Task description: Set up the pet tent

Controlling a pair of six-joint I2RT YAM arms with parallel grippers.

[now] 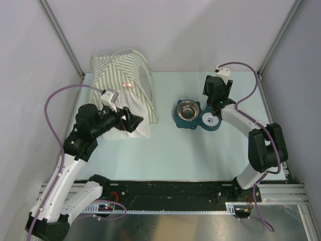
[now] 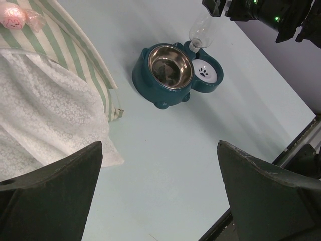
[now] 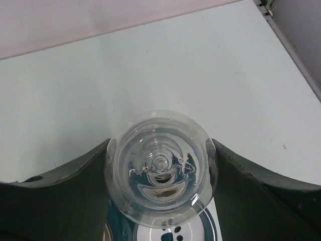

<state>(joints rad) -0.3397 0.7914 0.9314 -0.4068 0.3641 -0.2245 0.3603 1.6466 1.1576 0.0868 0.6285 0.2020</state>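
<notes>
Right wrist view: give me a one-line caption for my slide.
Right gripper closed on the clear bottle, seen end-on, standing over the feeder's white paw-print dish on the pale blue table.

A pale blue table [image 1: 200, 150] carries a teal pet feeder [image 1: 196, 124] with a steel bowl [image 1: 187, 110] set in it. Left of the feeder, not touching it, the striped pet tent [image 1: 120, 75] lies collapsed flat.

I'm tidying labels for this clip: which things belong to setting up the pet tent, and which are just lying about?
Job: pet tent; left end effector, open by its flap.
Lying about: teal feeder; water bottle, gripped by right end effector.
</notes>
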